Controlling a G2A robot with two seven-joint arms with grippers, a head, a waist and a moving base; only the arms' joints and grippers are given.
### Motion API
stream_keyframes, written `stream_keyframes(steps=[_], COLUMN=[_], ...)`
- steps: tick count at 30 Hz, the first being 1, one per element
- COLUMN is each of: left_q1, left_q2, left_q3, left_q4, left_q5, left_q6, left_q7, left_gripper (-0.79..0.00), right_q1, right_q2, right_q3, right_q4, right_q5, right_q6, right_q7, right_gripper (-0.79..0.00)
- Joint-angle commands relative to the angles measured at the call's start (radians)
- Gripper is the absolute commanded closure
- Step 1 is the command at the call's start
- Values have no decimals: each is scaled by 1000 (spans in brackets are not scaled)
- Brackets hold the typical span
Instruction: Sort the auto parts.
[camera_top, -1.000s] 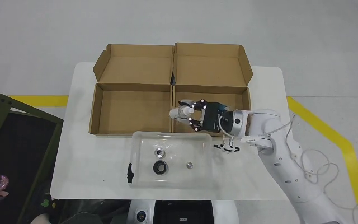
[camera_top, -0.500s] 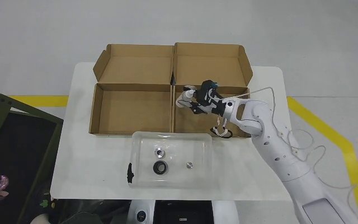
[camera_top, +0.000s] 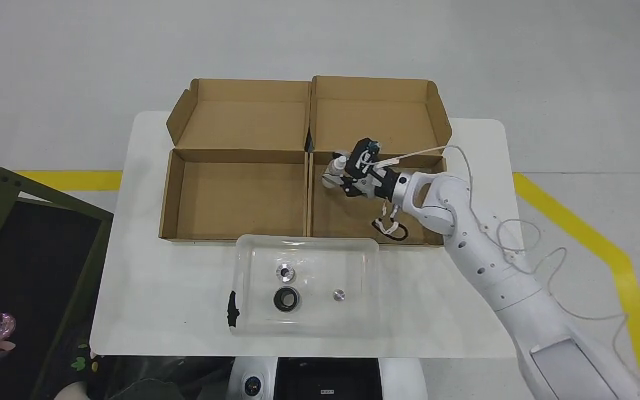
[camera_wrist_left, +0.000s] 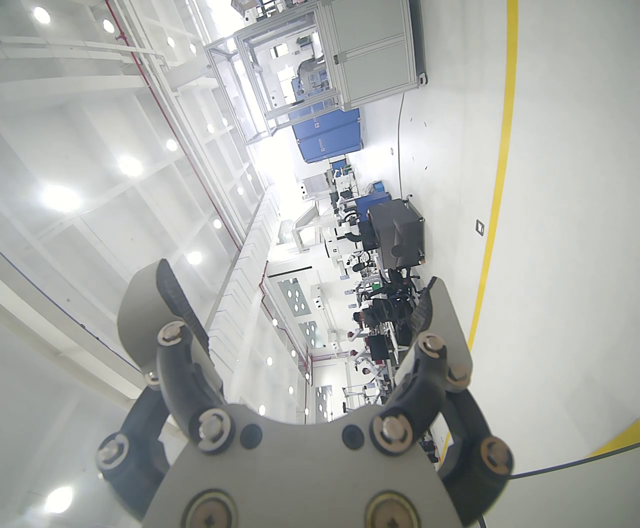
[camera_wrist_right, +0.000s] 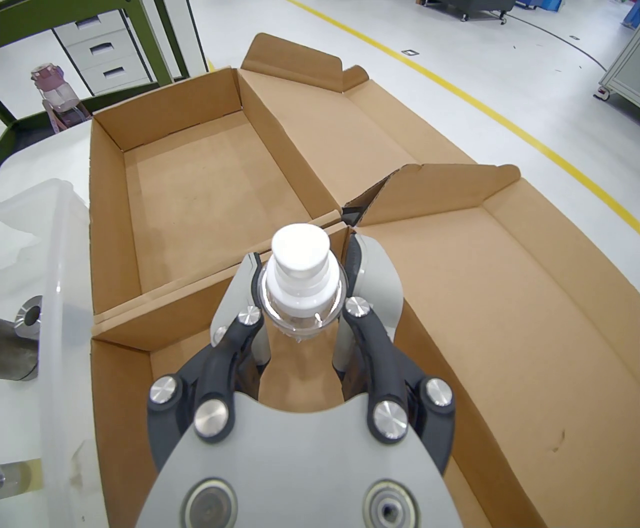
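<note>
right arm over the sorting boxes: the right arm stretches in from the table's 4 o'clock corner, elbow bent, its wrist turned toward 9 o'clock. the right gripper hangs over the right cardboard box, above that box's 10 o'clock part and close to the wall it shares with the left cardboard box. its two fingers are clenched on a small spray bottle, one on each side of the bottle's shoulder just under the cap.

the bottle has a clear, rounded body and a white pump cap with a flat round top. it is held upright between the fingers, cap pointing up, and touches neither cardboard nor table. from above it reads as a pale stub at the 9 o'clock end of the gripper.

both boxes sit side by side along the table's 12 o'clock half, lids folded back toward 12 o'clock, with bare brown floors.

at 6 o'clock stands a clear plastic bin. in it lie a silver metal ring, a black ring just at its 6 o'clock, and a small silver part toward 3 o'clock.

the left gripper points up into the hall, its fingers spread wide with nothing between them.
</note>
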Motion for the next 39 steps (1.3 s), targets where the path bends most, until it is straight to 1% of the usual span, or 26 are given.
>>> stream_keyframes(steps=[1,7,8,10,13,14,15,16,17,19,20,21,22,24,25,27,28,31,39], left_q1=[0,0,0,0,0,0,0,0,0,0,0,0,0,0,0,0,0,0,0], left_q2=[0,0,0,0,0,0,0,0,0,0,0,0,0,0,0,0,0,0,0], left_q3=[0,0,0,0,0,0,0,0,0,0,0,0,0,0,0,0,0,0,0], left_q4=[0,0,0,0,0,0,0,0,0,0,0,0,0,0,0,0,0,0,0], left_q5=[0,0,0,0,0,0,0,0,0,0,0,0,0,0,0,0,0,0,0], left_q6=[0,0,0,0,0,0,0,0,0,0,0,0,0,0,0,0,0,0,0], left_q7=[0,0,0,0,0,0,0,0,0,0,0,0,0,0,0,0,0,0,0], left_gripper=[-785,-785,-785,-785,-785,-785,-785,-785,-785,-785,-785,-785,-785,-785,-785,-785,-785,-785,-785], right_q1=[2,9,10,12,15,15,15,15,16,17,16,16,14,7,2,-7,-14,-41,-160], right_q2=[-2,-9,-11,-13,-17,-18,-19,-20,-21,-22,-23,-23,-23,-22,-20,-16,-13,-1,36], right_q3=[-4,-15,-18,-23,-31,-33,-33,-33,-33,-33,-31,-31,-28,-21,-16,-3,5,39,136], right_q4=[8,22,22,24,29,28,28,28,29,29,29,26,22,4,-6,-38,-57,-128,-359], right_q5=[-9,-31,-36,-46,-49,-50,-48,-48,-48,-47,-46,-47,-46,-41,-40,-55,-61,-84,-120], right_q6=[7,24,26,29,28,31,32,32,32,32,34,34,34,30,23,22,22,21,-11], right_q7=[3,9,15,27,46,51,52,56,60,66,67,68,67,56,51,51,52,66,131], right_gripper=[0,0,-9,-89,-135,-169,-222,-311,-357,-413,-474,-511,-566,-594,-637,-683,-674,-683,-757])
